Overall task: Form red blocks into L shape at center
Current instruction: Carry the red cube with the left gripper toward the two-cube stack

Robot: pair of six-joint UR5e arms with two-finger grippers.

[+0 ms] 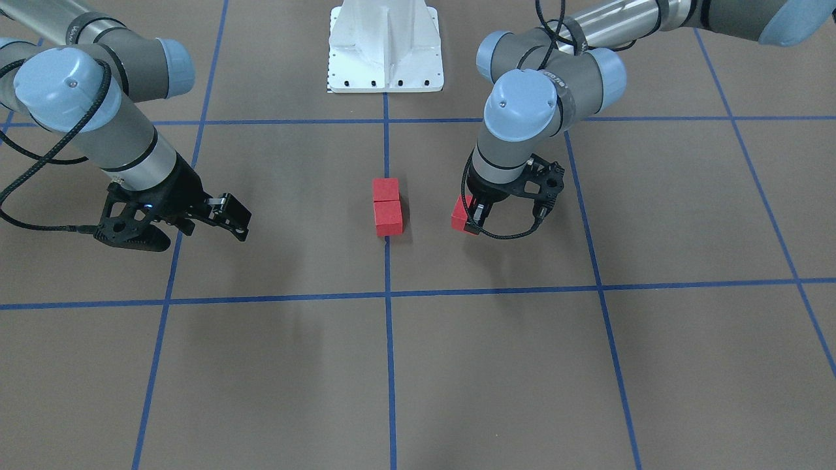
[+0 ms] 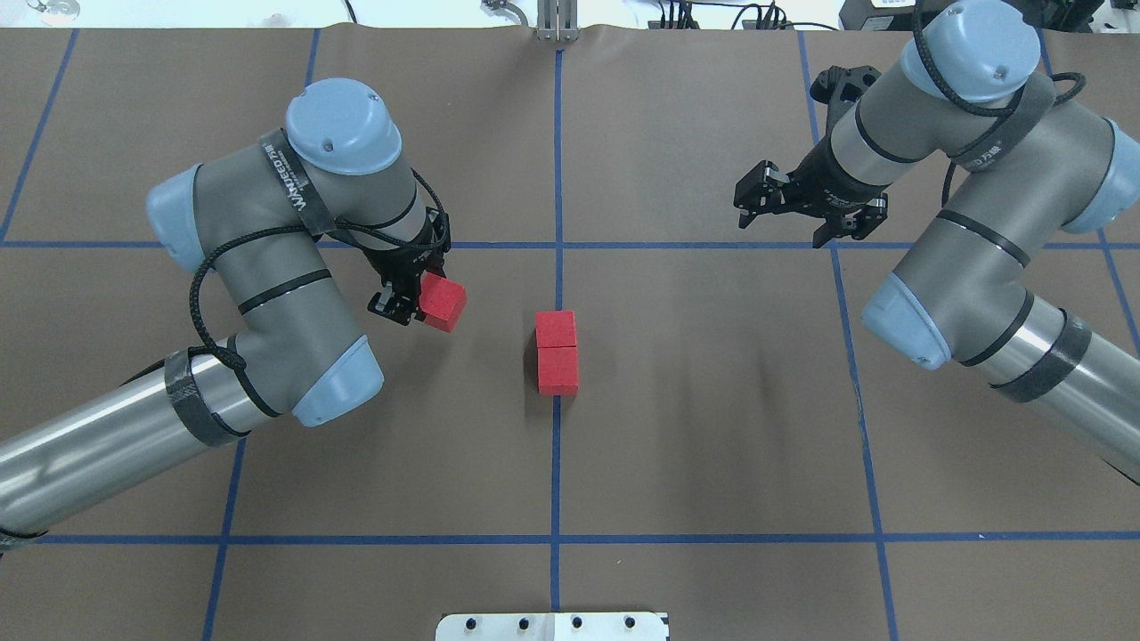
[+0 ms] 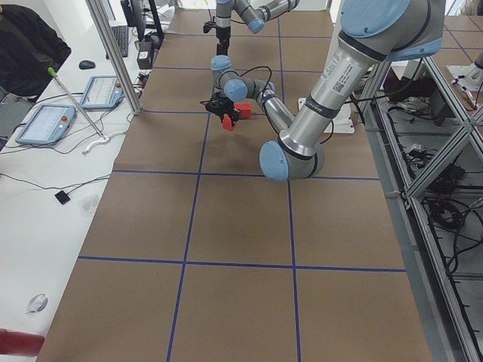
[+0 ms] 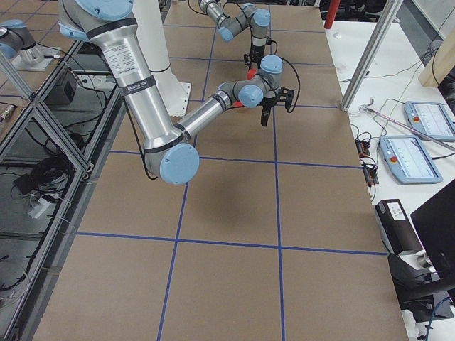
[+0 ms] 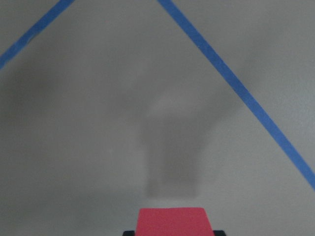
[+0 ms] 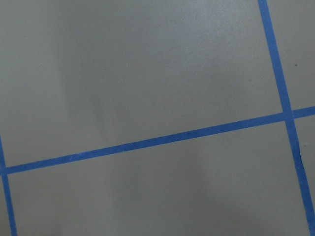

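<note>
**Q:** Red blocks (image 2: 557,352), location?
**A:** Two touching in a row at center (image 2: 623,374), on the tape line (image 2: 557,178). Third block (image 2: 443,303) is pinched in my left gripper (image 2: 419,301), left of them. Right gripper (image 1: 235,219) is spread and empty.
**Q:** Placement?
**A:** Set it square and flush beside an end block, I judge, without nudging the pair.

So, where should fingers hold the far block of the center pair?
Come from straight above and pinch its left and right faces. The far block lies flat against the near block, so that face gives no room, while both side faces are free.

Plain red blocks (image 2: 557,369), brown table (image 2: 712,427), blue tape grid (image 2: 712,538).
</note>
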